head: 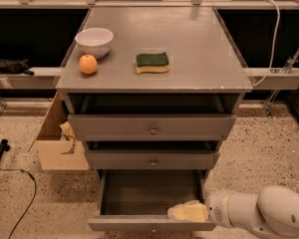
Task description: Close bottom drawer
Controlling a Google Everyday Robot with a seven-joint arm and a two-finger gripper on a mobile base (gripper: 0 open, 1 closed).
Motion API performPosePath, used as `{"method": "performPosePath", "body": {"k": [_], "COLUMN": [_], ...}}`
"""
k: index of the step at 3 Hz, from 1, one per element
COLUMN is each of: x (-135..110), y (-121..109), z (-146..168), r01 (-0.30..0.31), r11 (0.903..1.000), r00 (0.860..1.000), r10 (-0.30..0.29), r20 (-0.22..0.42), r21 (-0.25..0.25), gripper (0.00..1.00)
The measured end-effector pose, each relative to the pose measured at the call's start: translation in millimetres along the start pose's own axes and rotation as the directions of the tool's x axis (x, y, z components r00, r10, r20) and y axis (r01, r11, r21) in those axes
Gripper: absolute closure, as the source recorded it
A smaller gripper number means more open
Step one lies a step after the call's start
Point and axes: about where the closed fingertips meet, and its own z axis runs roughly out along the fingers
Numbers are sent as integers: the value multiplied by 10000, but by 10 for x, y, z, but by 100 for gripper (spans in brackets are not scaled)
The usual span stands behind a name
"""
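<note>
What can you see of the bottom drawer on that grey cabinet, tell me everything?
The bottom grey metal-looking drawer is pulled well out from under the middle grey drawer of the grey cabinet, level and square. It is a deep open box with dark grey floor and walls; nothing shows inside but the robot's cream tool, at the front right corner just behind the narrow front panel. Whether the tool touches the panel cannot be told.

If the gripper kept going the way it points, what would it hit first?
Likely the bottom drawer: the gripper points down and left, just behind its front panel, so the drawer floor comes first. Depth is unclear.
</note>
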Motion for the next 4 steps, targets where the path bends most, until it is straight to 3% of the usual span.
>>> {"method": "performPosePath", "body": {"k": [1,2,3,4], "x": [-91,-85,-74,-32], "y": [-93,-152,-160,-168], "z": [-252,-423,-427,-213], "r01": [624,640,593,830], "r11": [9905,9822,9825,9816], "r00": [9919,9858,9864,9896], "r10": [-752,-898,-848,-1015], "r20": [1023,1419,1407,1020], "r21": [1229,1768,1763,1718], "gripper": [0,0,0,0]}}
